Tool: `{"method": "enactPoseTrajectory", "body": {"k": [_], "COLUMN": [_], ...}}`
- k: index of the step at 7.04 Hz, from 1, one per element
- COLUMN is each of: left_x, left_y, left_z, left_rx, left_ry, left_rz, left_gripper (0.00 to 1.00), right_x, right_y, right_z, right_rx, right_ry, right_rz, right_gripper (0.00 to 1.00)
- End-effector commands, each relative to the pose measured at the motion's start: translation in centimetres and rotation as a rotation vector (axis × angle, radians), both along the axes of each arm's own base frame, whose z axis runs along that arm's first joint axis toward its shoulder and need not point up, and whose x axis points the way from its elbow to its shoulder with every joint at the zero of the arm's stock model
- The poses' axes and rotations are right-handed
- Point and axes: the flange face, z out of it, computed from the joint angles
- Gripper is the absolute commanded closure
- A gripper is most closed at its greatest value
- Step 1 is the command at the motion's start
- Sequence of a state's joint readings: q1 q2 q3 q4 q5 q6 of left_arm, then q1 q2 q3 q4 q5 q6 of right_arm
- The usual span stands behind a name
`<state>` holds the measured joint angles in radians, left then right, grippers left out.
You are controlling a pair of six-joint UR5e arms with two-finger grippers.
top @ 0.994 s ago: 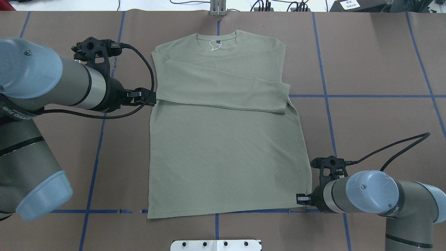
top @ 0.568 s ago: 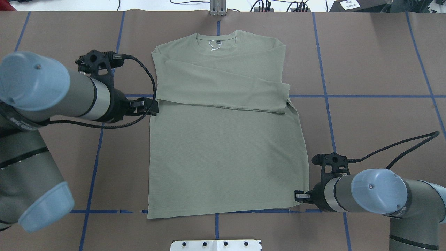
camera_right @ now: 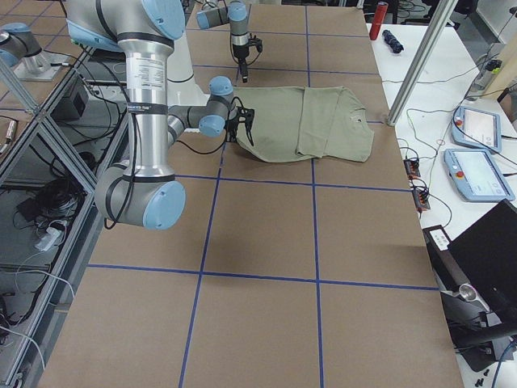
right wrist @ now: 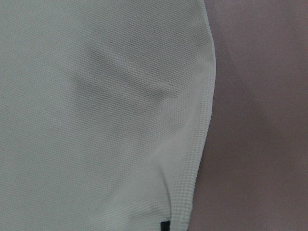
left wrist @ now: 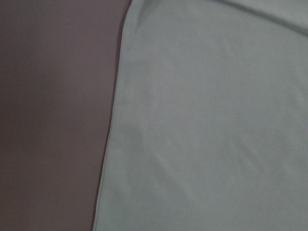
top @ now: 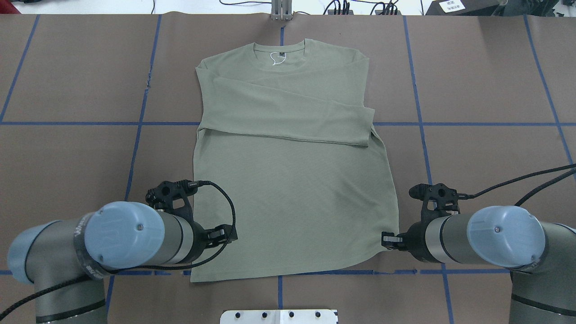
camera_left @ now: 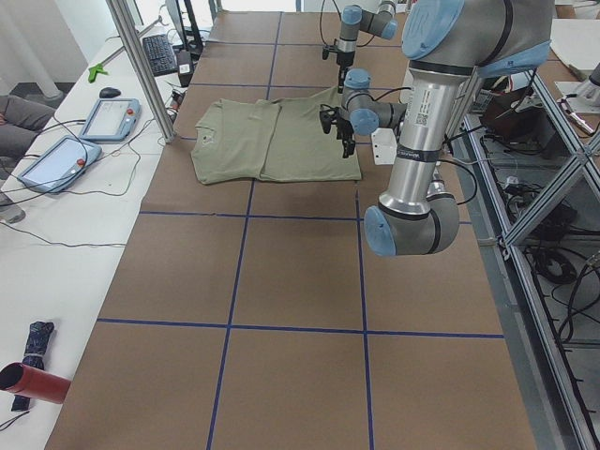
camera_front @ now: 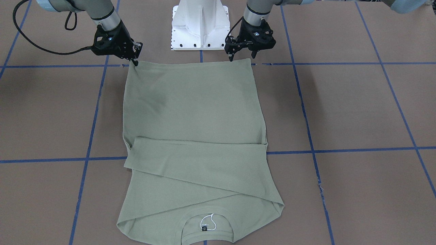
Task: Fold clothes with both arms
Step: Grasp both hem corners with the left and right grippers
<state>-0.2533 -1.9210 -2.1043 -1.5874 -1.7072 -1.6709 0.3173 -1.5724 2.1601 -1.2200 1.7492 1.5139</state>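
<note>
1. Sage-green knit with a fine waffle texture makes up the shirt point(top: 292, 193). It lies spread in the middle of the table point(top: 486, 67), with the collar point(top: 279, 47) on the far side from the robot and the hem nearest it.
2. We see both long sleeves point(top: 288, 112) folded across the chest in overlapping slanted bands. A small black label point(camera_front: 204, 228) with a loop of white string point(camera_front: 212, 223) sits inside the round ribbed collar.
3. The hem corner on the robot's right curls up off the table, with a soft crease running from it. The right gripper point(top: 386, 238) pinches that corner, its black fingers pressed together on the cloth.
4. The left gripper point(camera_front: 242, 56) hangs over the other hem corner. Its fingers are spread, and we see nothing between them.
5. Matte brown paper covers the table, ruled into squares by blue tape point(top: 472, 123). A white metal pedestal point(camera_front: 200, 23) stands near the hem.
</note>
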Motion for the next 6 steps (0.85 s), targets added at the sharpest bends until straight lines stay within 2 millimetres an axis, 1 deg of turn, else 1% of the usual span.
{"method": "enactPoseTrajectory", "body": {"k": [1,3,5,6], "left_x": [1.8,4.1,3.7,3.7], "left_y": [1.4,0.9,1.1,1.1], "left_z": [2.3,5.6,7.3,7.0], "left_rx": [-0.022,-0.023,-0.028,-0.030], "left_ry": [-0.062,-0.142,-0.168,-0.162], "left_rz": [-0.005,-0.009,-0.011,-0.014], "left_gripper": [0.01,0.02,0.04,0.06], "right_x": [0.4,0.2,0.2,0.2], "right_y": [-0.5,-0.7,-0.7,-0.8], "right_z": [-0.1,-0.8,-0.8,-0.9], "right_rx": [-0.003,0.001,0.001,0.001], "right_ry": [-0.004,-0.018,-0.019,-0.019], "right_rz": [0.010,0.010,0.010,0.013], "right_gripper": [1.00,1.00,1.00,1.00]}}
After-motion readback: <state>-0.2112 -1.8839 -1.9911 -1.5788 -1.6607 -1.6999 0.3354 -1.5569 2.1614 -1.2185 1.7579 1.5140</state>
